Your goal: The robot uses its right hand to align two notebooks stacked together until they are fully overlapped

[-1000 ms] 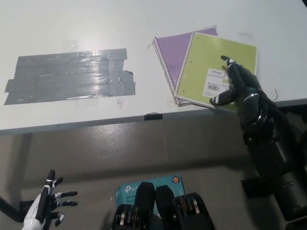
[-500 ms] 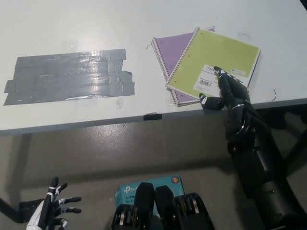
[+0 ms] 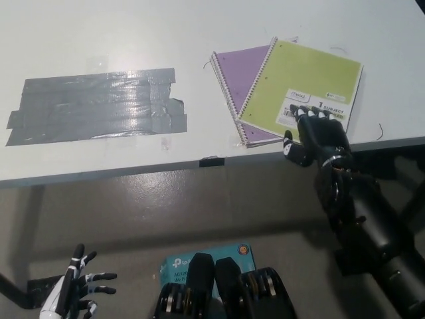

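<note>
A green spiral notebook [image 3: 302, 83] lies askew on top of a purple spiral notebook [image 3: 239, 70] near the white table's front right edge. The purple one sticks out to the left and at the lower left corner. My black right hand [image 3: 315, 133] rests on the green notebook's near edge, over its white label, fingers spread and pressing down, holding nothing. My white left hand [image 3: 73, 292] hangs at the lower left, below the table, with its fingers apart.
A patch of grey duct tape [image 3: 96, 105] covers the table's left part. The table's front edge [image 3: 212, 163] runs just below the notebooks. A teal box [image 3: 182, 262] lies on the floor below.
My right hand has slid along the green notebook's near edge and turned it; the green notebook has shifted a little up and to the right, baring more purple at the lower left.
</note>
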Controlling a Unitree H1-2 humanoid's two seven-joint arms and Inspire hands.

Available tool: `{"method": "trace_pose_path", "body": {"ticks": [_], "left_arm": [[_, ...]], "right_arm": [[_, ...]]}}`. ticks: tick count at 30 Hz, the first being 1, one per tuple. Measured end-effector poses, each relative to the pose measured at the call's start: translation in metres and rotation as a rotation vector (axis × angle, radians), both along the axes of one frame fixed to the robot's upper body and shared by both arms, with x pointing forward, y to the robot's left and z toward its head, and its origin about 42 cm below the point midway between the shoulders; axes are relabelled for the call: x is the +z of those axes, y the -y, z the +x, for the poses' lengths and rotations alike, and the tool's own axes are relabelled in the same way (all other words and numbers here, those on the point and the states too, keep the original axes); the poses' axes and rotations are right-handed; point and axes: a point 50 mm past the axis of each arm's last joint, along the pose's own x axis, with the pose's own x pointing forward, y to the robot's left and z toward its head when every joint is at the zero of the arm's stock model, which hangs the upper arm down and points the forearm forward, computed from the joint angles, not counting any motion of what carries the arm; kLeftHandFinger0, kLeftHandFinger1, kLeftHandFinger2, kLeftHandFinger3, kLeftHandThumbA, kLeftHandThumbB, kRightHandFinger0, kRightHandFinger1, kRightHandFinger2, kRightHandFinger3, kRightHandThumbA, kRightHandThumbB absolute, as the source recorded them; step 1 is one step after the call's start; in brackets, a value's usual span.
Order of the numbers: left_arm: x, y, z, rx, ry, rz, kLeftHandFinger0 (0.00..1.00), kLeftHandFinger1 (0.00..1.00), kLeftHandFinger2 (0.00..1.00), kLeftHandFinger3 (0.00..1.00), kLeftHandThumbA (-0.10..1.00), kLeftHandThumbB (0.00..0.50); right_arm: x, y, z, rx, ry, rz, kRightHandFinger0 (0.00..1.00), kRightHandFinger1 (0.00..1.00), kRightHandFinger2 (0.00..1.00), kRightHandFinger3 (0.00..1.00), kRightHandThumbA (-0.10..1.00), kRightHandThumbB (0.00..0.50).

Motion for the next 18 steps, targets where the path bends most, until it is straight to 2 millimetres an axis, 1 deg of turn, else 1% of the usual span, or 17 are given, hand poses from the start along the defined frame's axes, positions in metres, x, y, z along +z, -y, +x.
{"method": "trace_pose_path", "body": {"ticks": [1,3,4,5,8,10,11,12,13,14,15,16,17,18], "left_arm": [[0.0,0.0,0.0,-0.001,0.001,0.001,0.39,0.48,0.58,1.0,1.0,0.5],[0.0,0.0,0.0,-0.003,0.002,0.002,0.36,0.47,0.58,1.0,1.0,0.5],[0.0,0.0,0.0,-0.004,0.002,0.002,0.36,0.47,0.58,0.99,1.0,0.492],[0.0,0.001,0.0,-0.005,0.002,0.003,0.37,0.48,0.58,0.98,1.0,0.493],[0.0,0.0,0.001,-0.006,0.002,0.004,0.37,0.47,0.59,1.0,1.0,0.493],[-0.001,-0.001,0.0,-0.005,-0.002,0.006,0.35,0.45,0.56,1.0,1.0,0.493],[-0.001,-0.001,0.0,-0.005,-0.004,0.007,0.35,0.45,0.56,1.0,1.0,0.494],[-0.002,-0.001,0.0,-0.006,-0.005,0.008,0.35,0.45,0.56,1.0,1.0,0.499],[-0.002,-0.001,0.0,-0.008,-0.006,0.009,0.4,0.48,0.57,1.0,1.0,0.5],[-0.002,0.0,0.0,-0.009,-0.006,0.009,0.42,0.48,0.58,1.0,1.0,0.5],[-0.002,0.0,0.0,-0.01,-0.008,0.009,0.41,0.47,0.56,1.0,1.0,0.5],[-0.003,0.0,0.0,-0.009,-0.01,0.009,0.39,0.45,0.55,0.99,1.0,0.5],[-0.004,0.0,0.0,-0.009,-0.013,0.009,0.35,0.44,0.53,0.98,1.0,0.5],[-0.004,0.0,0.0,-0.009,-0.016,0.009,0.35,0.44,0.53,0.98,1.0,0.5]], "right_arm": [[-0.001,0.001,-0.001,0.015,0.001,-0.024,1.0,1.0,1.0,1.0,1.0,0.374],[-0.002,0.004,-0.002,0.05,0.003,-0.076,1.0,1.0,1.0,1.0,1.0,0.38],[-0.002,0.005,-0.003,0.059,0.002,-0.088,1.0,1.0,1.0,1.0,1.0,0.4],[-0.002,0.008,-0.004,0.077,0.001,-0.115,1.0,1.0,1.0,1.0,1.0,0.409],[-0.004,0.017,-0.006,0.127,0.004,-0.169,1.0,1.0,1.0,1.0,1.0,0.41],[-0.006,0.023,-0.008,0.162,0.004,-0.192,1.0,1.0,1.0,1.0,1.0,0.394],[-0.007,0.025,-0.009,0.182,0.007,-0.204,1.0,1.0,1.0,1.0,1.0,0.394],[-0.008,0.026,-0.009,0.2,0.011,-0.214,1.0,1.0,1.0,1.0,1.0,0.404],[-0.009,0.027,-0.01,0.219,0.014,-0.224,1.0,1.0,1.0,1.0,1.0,0.401],[-0.009,0.029,-0.011,0.235,0.019,-0.238,1.0,1.0,1.0,1.0,1.0,0.402],[-0.01,0.03,-0.011,0.249,0.023,-0.246,1.0,1.0,1.0,1.0,1.0,0.401],[-0.011,0.031,-0.012,0.265,0.028,-0.255,1.0,1.0,1.0,1.0,1.0,0.427],[-0.011,0.032,-0.012,0.281,0.035,-0.264,1.0,1.0,1.0,1.0,1.0,0.442],[-0.012,0.033,-0.013,0.295,0.039,-0.273,1.0,1.0,1.0,1.0,1.0,0.453]]}}
